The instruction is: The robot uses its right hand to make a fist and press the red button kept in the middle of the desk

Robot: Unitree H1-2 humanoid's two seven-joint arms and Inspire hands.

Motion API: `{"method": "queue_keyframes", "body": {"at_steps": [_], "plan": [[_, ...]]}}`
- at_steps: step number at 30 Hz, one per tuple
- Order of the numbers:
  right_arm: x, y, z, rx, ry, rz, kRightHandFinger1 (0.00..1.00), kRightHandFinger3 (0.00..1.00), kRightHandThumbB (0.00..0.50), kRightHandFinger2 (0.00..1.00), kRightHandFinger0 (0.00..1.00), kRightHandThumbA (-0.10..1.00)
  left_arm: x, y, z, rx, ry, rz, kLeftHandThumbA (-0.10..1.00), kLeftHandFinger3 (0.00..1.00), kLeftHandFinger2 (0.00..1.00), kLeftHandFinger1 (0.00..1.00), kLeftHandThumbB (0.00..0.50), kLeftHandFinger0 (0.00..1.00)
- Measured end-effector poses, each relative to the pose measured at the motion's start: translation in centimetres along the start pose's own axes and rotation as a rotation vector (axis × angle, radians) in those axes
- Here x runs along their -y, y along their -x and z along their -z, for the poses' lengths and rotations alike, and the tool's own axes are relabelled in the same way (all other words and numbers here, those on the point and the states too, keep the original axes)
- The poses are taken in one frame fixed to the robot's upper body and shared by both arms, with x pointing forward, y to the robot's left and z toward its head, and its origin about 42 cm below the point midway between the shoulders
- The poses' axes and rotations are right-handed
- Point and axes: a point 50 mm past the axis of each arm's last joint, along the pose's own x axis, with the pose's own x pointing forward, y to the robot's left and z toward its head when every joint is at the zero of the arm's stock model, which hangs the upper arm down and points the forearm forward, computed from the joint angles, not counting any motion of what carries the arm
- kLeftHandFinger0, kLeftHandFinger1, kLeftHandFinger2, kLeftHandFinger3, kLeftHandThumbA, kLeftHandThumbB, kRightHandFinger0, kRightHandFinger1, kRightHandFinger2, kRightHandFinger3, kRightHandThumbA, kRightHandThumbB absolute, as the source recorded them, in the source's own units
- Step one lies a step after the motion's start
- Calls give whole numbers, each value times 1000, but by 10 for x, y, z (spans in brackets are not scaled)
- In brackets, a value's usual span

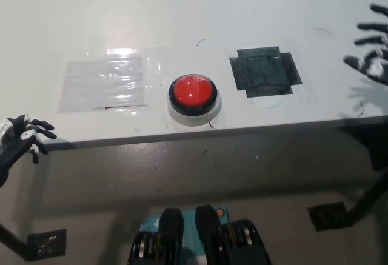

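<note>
The red button sits on a black ring and white base near the front edge of the white desk, in the middle. Nothing touches it. My black right hand shows only partly at the picture's right edge, far to the right of the button, fingers spread, open and holding nothing. My white left hand rests at the lower left, just off the desk's front edge, fingers loosely apart and empty.
A dark taped square patch lies on the desk right of the button. A clear plastic sheet lies to the button's left. A black floor plate sits below the desk at the right.
</note>
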Motion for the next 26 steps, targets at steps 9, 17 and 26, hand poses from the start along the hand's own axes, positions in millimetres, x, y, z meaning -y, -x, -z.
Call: {"method": "queue_keyframes", "body": {"at_steps": [9,17,26], "plan": [[5,20,21,-54,-29,32,539,843,445,653,343,1000,-4,1,0,-1,2,-13,490,574,452,301,0,212],[6,32,36,-93,-52,48,515,820,454,631,291,1000,-6,2,-2,1,5,-20,474,566,437,300,0,215],[4,31,41,-102,-66,55,518,807,456,624,295,1000,-7,2,-1,-1,8,-24,456,577,453,311,0,220]]}}
